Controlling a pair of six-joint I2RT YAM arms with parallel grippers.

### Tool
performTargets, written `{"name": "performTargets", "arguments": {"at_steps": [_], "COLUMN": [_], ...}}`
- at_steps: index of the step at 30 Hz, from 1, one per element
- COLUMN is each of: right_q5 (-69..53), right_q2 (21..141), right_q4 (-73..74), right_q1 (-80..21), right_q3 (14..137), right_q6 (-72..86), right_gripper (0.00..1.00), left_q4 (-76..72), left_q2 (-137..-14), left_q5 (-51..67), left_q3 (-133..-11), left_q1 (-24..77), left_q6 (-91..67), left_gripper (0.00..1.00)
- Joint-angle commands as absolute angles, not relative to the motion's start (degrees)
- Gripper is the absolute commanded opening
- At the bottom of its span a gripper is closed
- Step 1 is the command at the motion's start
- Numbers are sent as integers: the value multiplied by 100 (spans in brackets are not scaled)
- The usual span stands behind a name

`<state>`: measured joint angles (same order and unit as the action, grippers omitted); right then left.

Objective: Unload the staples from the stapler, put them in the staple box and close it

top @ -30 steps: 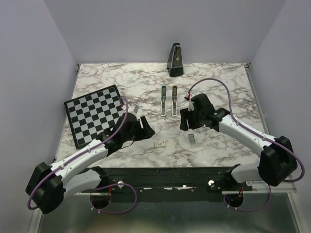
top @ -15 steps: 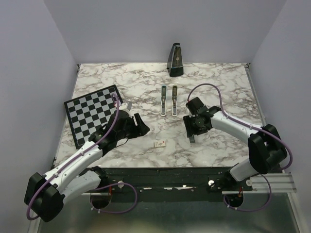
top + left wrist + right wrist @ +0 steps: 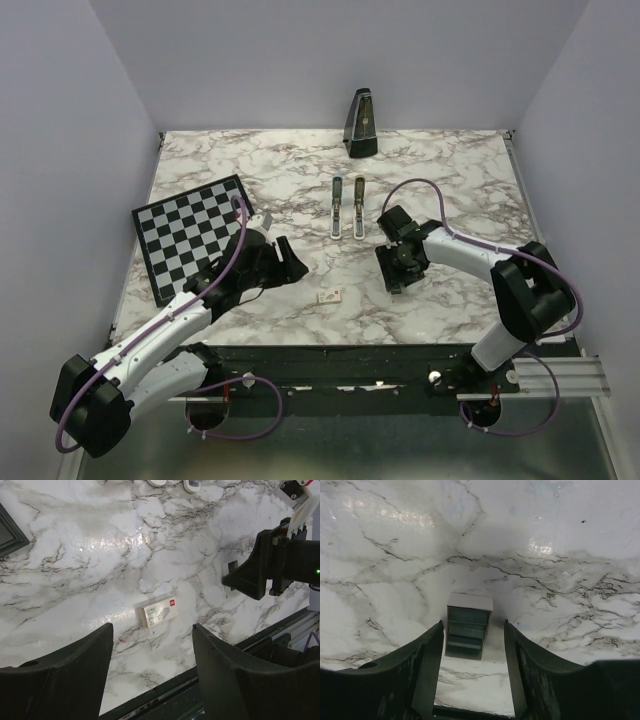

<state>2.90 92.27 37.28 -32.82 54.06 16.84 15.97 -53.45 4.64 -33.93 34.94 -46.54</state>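
The stapler [image 3: 348, 207] lies opened flat as two slim silver-grey bars at the table's middle back; only its near ends [image 3: 192, 484] show in the left wrist view. My right gripper [image 3: 394, 278] is open and points down over a small open grey tray of staples [image 3: 466, 632]. The tray lies between the finger tips [image 3: 473, 622] without touching them. In the top view the gripper hides the tray. My left gripper [image 3: 291, 263] is open and empty, over the marble [image 3: 151, 627]. It is left of a small white staple box [image 3: 330, 296], which also shows in the left wrist view [image 3: 159, 611].
A black pyramid metronome [image 3: 361, 124] stands at the back centre. A chessboard [image 3: 190, 235] lies at the left, beside the left arm. The right gripper [image 3: 260, 575] shows at the right of the left wrist view. The table's near edge rail [image 3: 220, 680] is just below the left fingers.
My right gripper has moved toward the near edge and come down over the staple tray, now hiding it in the top view. My left arm has drawn back slightly to the left.
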Motion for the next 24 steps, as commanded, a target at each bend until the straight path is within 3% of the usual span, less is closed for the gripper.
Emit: {"name": "performTargets", "arguments": {"at_steps": [1, 16, 24], "right_q5": [202, 26, -1219], "right_q2": [9422, 9633, 9352], "right_q4": [3639, 3428, 3112], "right_q1": [-3287, -3287, -3392], "right_q3": [5581, 5687, 5608], "right_q6": [1600, 994, 353], "right_gripper": [59, 45, 41], "left_q4": [1547, 1292, 1231], "left_q2": [-5291, -5291, -5405], "left_q5": [554, 571, 554], "left_q3": [-3305, -3024, -3032], "left_q1": [3472, 3472, 3472], "left_q6": [-4676, -4790, -4807], "left_gripper": [72, 71, 71]}}
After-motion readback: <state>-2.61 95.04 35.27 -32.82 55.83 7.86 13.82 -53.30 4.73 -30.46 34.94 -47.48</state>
